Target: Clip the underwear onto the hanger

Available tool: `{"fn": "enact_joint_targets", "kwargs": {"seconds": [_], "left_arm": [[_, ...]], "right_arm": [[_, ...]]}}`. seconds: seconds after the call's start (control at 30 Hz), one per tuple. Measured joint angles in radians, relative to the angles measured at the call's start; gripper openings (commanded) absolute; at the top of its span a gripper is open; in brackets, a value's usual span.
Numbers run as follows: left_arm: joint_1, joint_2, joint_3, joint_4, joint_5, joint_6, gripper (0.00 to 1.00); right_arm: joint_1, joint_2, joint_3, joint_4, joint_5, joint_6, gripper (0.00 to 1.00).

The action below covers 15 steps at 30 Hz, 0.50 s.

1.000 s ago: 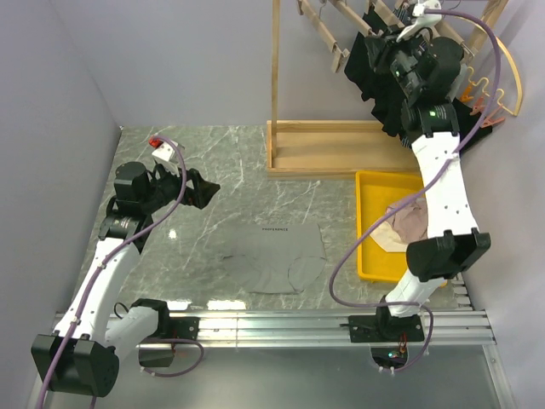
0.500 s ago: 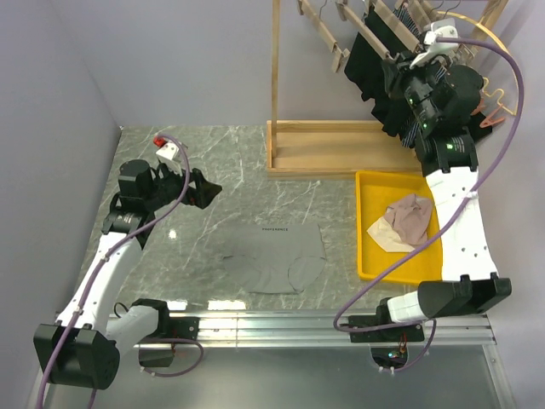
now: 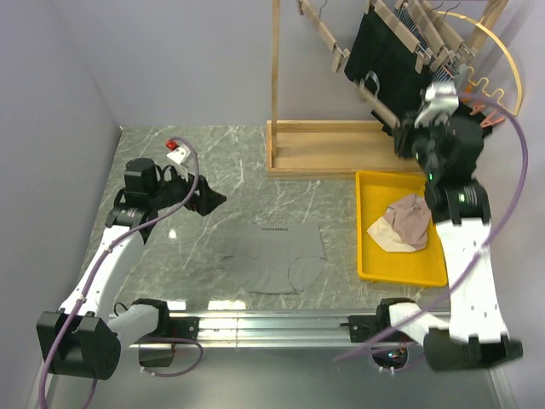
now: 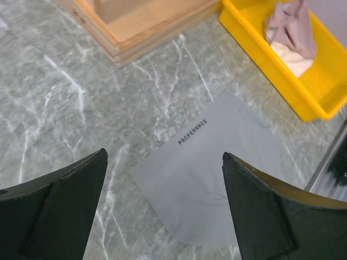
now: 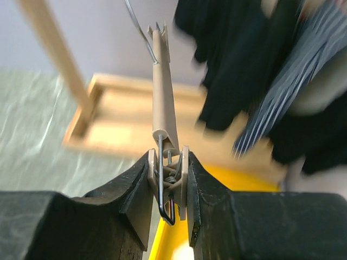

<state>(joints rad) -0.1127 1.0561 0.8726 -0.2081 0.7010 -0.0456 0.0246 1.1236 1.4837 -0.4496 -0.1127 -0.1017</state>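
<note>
The light grey underwear (image 3: 277, 256) lies flat on the marble table, its printed waistband toward the rack; the left wrist view shows the underwear (image 4: 211, 168) ahead of the jaws. My left gripper (image 3: 210, 201) hovers to the left of it, open and holding nothing (image 4: 164, 156). My right gripper (image 3: 409, 138) is raised beside the rack, above the tray's far edge, and is shut on the end clip of the hanger (image 3: 383, 109). In the right wrist view the hanger (image 5: 162, 92) points straight away from the gripper (image 5: 168, 184), with its thin metal hook (image 5: 135, 21) at the far end.
A wooden rack (image 3: 275, 85) on a box base (image 3: 324, 149) carries black garments (image 3: 383, 51) and a yellow hoop hanger (image 3: 504, 68). A yellow tray (image 3: 370, 230) at the right holds a beige-pink garment (image 3: 407, 220). Grey walls close off the left and back.
My right arm has come down and toward the near side from the rack's top, bringing the hanger with it. My left gripper has shifted slightly right toward the underwear.
</note>
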Motion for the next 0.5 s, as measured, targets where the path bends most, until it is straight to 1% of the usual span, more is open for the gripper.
{"fn": "enact_joint_targets", "kwargs": {"seconds": [0.13,0.27,0.37,0.43,0.5], "left_arm": [[0.000,0.001,-0.002,-0.027,0.100,0.099,0.89],[0.000,0.001,-0.002,-0.135,0.200,0.287,0.89],[0.000,0.002,-0.001,-0.240,0.256,0.454,0.89],[0.000,0.007,0.003,-0.302,0.289,0.533,0.92],[0.000,0.023,0.018,-0.341,0.317,0.568,0.96]], "right_arm": [[-0.004,-0.177,-0.160,-0.108,-0.092,0.009,0.00],[-0.006,-0.286,-0.298,-0.174,-0.283,0.015,0.00],[-0.005,-0.298,-0.370,-0.211,-0.437,0.013,0.00],[-0.006,-0.269,-0.398,-0.233,-0.534,0.002,0.00],[-0.004,-0.222,-0.399,-0.253,-0.620,-0.019,0.00]]}}
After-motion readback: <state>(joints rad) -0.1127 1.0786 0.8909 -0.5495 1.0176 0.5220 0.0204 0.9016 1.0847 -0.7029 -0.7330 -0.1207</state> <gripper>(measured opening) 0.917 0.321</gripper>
